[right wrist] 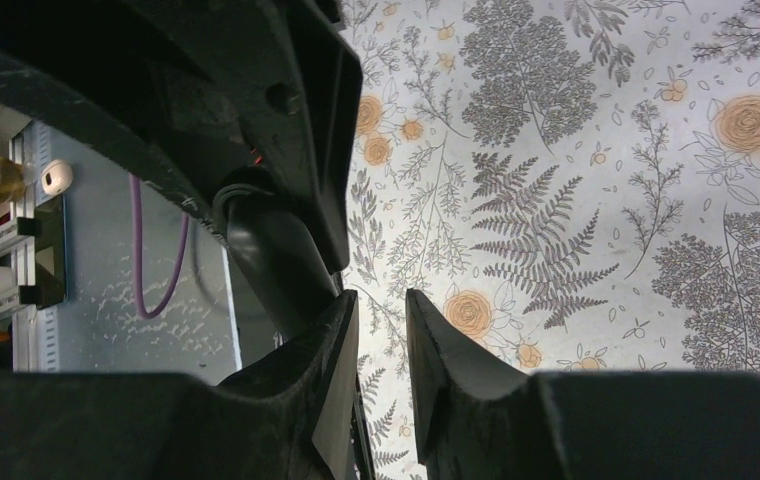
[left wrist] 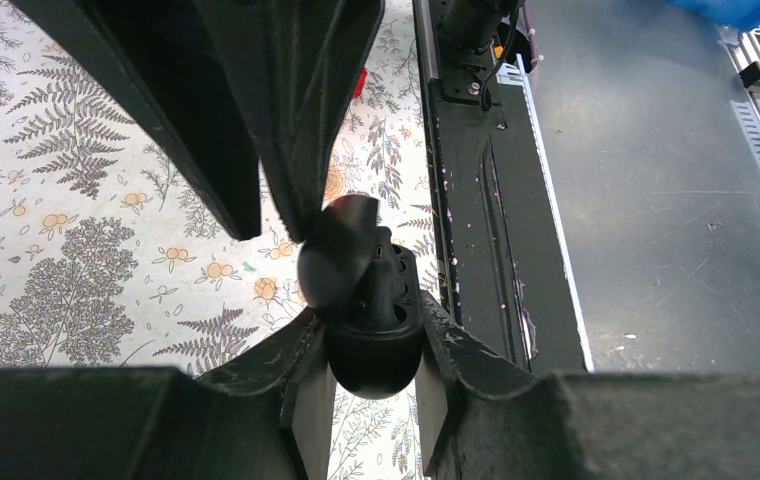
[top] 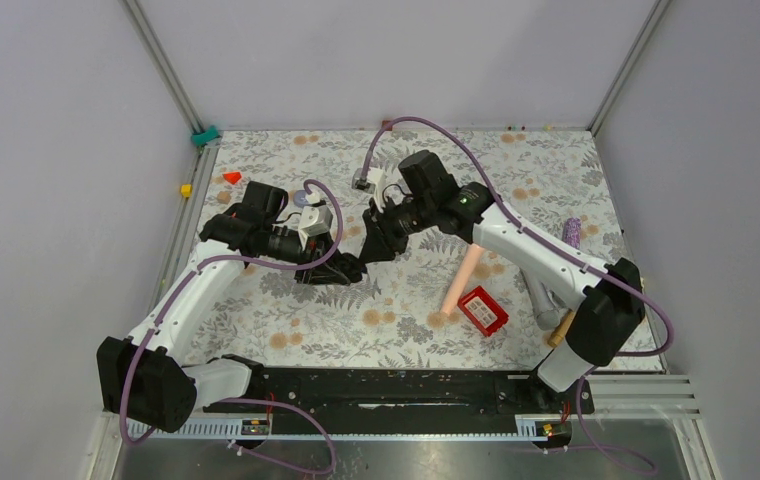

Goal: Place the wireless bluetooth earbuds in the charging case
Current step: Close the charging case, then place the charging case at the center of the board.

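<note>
1. The top external view sits high above and behind both arm bases. We look down and forward over the whole floral table (top: 556, 170) from far off.
2. The left wrist view looks along the left gripper (left wrist: 366, 312), very close, toward the black base rail (left wrist: 476, 220) at the near edge.
3. The right wrist view looks past the right gripper (right wrist: 380, 300), high above the cloth.
4. We find the spot where both grippers meet in all three views. Both wrist views also catch the grey metal beyond the near edge.
</note>
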Controlling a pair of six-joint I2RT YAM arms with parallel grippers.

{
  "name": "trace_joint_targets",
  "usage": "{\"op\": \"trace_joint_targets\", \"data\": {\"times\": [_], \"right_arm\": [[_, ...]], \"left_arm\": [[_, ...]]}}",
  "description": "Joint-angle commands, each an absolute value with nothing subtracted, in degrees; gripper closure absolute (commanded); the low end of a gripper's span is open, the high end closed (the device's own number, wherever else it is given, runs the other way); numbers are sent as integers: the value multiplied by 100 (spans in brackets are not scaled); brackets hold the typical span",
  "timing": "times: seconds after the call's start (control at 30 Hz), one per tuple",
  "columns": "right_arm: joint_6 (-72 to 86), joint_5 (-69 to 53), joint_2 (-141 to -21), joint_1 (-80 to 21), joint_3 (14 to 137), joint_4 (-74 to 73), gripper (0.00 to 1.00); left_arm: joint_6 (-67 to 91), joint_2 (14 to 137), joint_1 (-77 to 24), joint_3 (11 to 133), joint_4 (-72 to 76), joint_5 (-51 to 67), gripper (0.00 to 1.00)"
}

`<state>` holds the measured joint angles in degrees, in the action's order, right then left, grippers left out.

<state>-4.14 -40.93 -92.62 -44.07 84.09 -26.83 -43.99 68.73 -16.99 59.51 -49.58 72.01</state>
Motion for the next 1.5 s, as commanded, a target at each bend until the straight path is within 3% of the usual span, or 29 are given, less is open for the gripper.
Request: {"op": "trace_joint_targets", "data": {"times": [0.0,0.2,0.37,0.4,0.43,0.47,0.5,0.73,0.97,1.07,1.2,1.47], "right_arm": [[-666,-4536,-8861,-4503,8572,-2840,68],[-841,-4795,-8581,-4543,8478,-2860,67],[-1016,-4266,-8520,-4543,8697,-3183,62],[-1104,-4007,-8487,-4544,8805,-3343,53],[-1215,-3659,-8448,-4537,8929,-3530,33],[-1338,-3285,-8388,-4535,9064,-3706,5],[-1468,-2912,-8272,-4531,9171,-3857,1],[-2335,-940,-7146,-4233,8926,-3829,1],[-2642,1148,-5984,-4185,7492,-3320,1],[-2619,1234,-5534,-4148,6820,-3056,1],[-2688,744,-4967,-4002,5976,-2547,0],[-2718,725,-4464,-3576,5265,-1786,0]], "left_arm": [[-4531,6756,-1729,5997,-4802,7455,92],[-4522,6759,-1729,6008,-4806,7445,92],[-4518,6762,-1721,6019,-4806,7406,92],[-4522,6760,-1724,6014,-4802,7373,92],[-4526,6768,-1722,6027,-4800,7318,93],[-4524,6780,-1723,6053,-4799,7262,93],[-4517,6810,-1718,6074,-4803,7180,94],[-4397,7122,-1723,6347,-4802,6573,97],[-3778,7959,-1725,6644,-4190,5173,99],[-3153,8500,-1759,6837,-3642,4587,97],[-2475,9532,-1885,7728,-3612,4965,93],[-221,11732,-2282,9310,-2865,4421,91]]}}
